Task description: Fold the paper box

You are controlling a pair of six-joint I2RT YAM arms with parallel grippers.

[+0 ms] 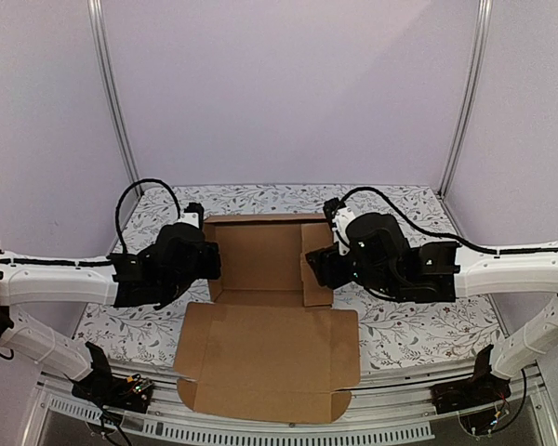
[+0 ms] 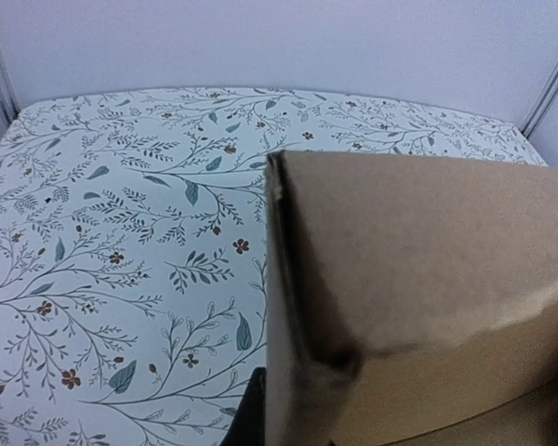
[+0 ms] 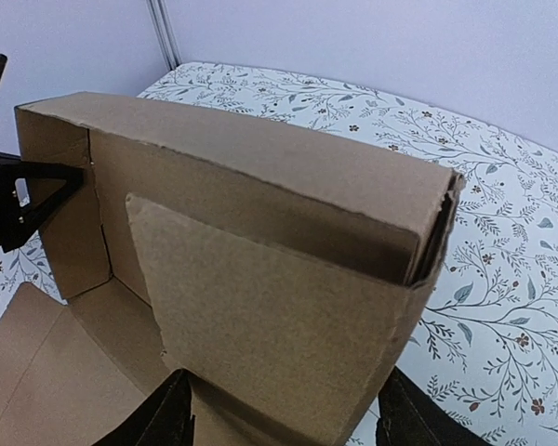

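Note:
The paper box point(image 1: 260, 255) is plain brown cardboard in the middle of the table. Its back and side walls stand up, and its lid panel point(image 1: 270, 358) lies flat toward the front edge. My left gripper point(image 1: 207, 265) is at the box's left wall and shut on that wall. In the left wrist view the wall's edge point(image 2: 284, 307) runs down into the jaws beside one black finger point(image 2: 251, 418). At the right wall, my right gripper point(image 1: 318, 269) is open. Its fingers point(image 3: 167, 418) stand wide apart on either side of the upright right side flap point(image 3: 270, 316).
A white cloth with a floral print point(image 1: 400, 316) covers the table. Metal frame posts point(image 1: 465, 93) rise at the back corners before lilac walls. The lid panel reaches the table's front rail point(image 1: 260, 423). The left gripper's black body point(image 3: 9, 214) shows past the box's left wall.

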